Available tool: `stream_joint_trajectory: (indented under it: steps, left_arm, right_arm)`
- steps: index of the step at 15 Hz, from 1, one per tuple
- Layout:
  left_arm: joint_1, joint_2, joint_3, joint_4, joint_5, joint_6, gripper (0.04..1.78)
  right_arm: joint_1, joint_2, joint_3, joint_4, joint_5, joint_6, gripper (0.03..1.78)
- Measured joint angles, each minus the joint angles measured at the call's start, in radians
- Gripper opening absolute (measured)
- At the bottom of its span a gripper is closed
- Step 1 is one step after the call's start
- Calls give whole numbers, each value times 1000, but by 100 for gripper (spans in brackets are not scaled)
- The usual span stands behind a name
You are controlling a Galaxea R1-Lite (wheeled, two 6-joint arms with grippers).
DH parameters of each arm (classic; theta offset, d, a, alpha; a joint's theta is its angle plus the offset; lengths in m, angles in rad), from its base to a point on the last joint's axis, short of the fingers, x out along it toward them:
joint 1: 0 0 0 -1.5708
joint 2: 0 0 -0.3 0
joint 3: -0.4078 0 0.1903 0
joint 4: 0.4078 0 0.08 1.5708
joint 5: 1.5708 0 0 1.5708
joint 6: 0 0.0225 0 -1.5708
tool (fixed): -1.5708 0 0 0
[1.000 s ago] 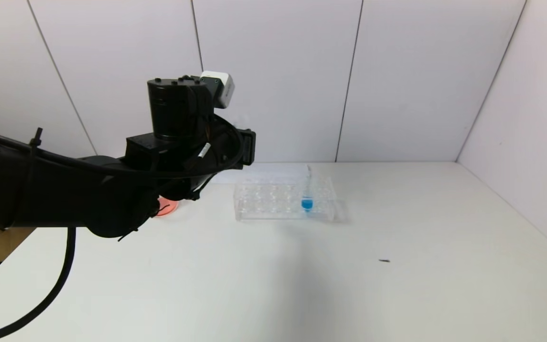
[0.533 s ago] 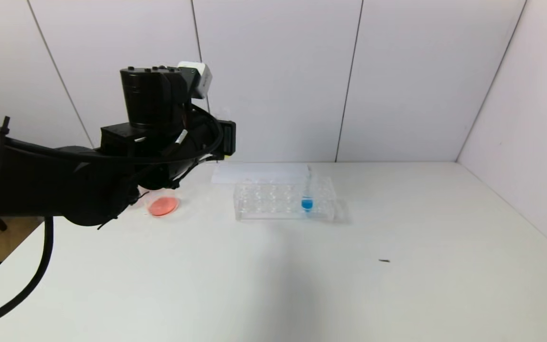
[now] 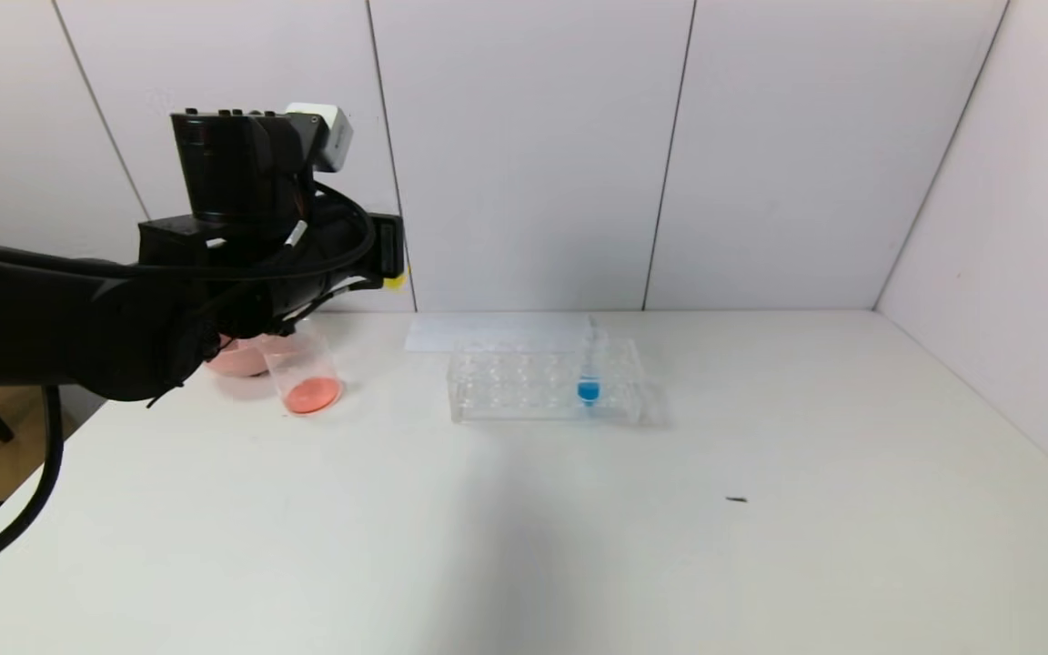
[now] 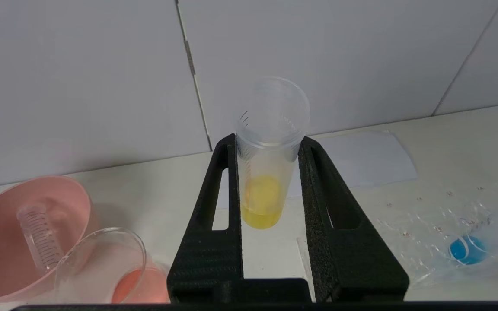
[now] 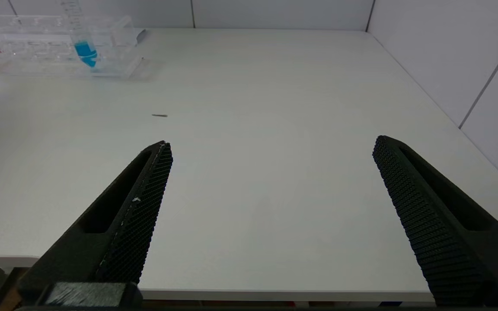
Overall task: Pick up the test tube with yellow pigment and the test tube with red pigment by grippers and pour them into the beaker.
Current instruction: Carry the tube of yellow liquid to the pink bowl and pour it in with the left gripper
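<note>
Yellow tube [image 4: 265,181] was clamped between the left gripper's [image 4: 270,149] jaws, raised above the table [image 3: 579,528], a little yellow liquid pooled at its round end. Beaker [image 3: 304,373] was seen beside the rack [image 3: 524,387], away from the blue tube [image 3: 589,368], with red-orange liquid at its bottom. Pink bowl [image 3: 233,357] was touching the beaker's far side; an emptied tube [image 4: 41,237] lay in it. Right gripper [image 5: 270,149] was held spread wide over the table's near edge, gripping nothing.
</note>
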State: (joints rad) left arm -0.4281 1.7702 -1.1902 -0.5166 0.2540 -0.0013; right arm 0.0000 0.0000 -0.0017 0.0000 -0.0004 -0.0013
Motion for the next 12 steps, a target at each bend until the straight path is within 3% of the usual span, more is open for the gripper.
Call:
stream_joint_trajectory:
  steps: [12]
  left_arm:
    - [149,-10,-51,64,-80,-4,44]
  right_arm:
    - [0,0,0,0,0,0,170]
